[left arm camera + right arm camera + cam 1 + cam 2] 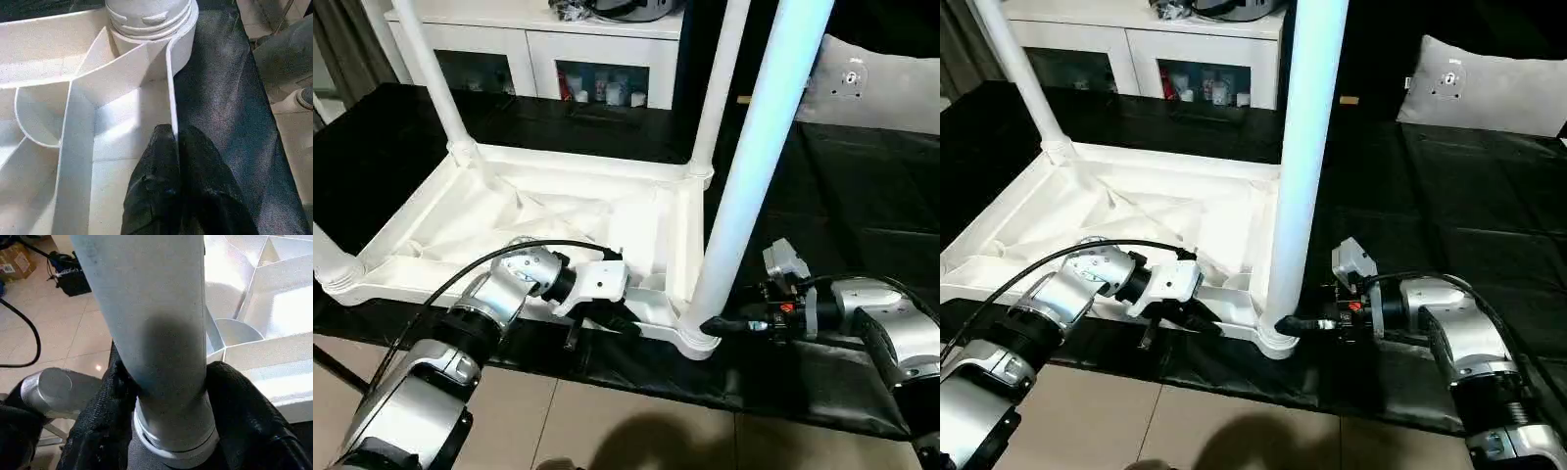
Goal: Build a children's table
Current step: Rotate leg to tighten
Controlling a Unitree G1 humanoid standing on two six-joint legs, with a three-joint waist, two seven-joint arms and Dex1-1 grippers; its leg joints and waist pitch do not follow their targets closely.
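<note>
Right now you've got the children's table [558,211] lying upside down on the black sheet [862,186], ribbed underside up, w/ legs screwed into its corner sockets and standing upright. Your right end effector [168,396] sits at approx 4 o'clock in the head views, fingers [242,406] either side of the nearest leg [754,166], right at its base just above the socket; both pads touch the leg, so it's gripping the leg. Your left end effector [173,147] is at approx 6 o'clock, pinched tight on the thin near rim [172,93] of the tabletop, one finger inside the rim, one outside, just beside that same corner socket [149,22]. Far legs [431,69] rise at 11 and 1 o'clock. Behind the sheet, approx 12 o'clock, stands a white cabinet [543,44] w/ glass doors; a grey cushion [1489,88] lies at 2 o'clock. Tiled floor [607,431] along the near edge.
</note>
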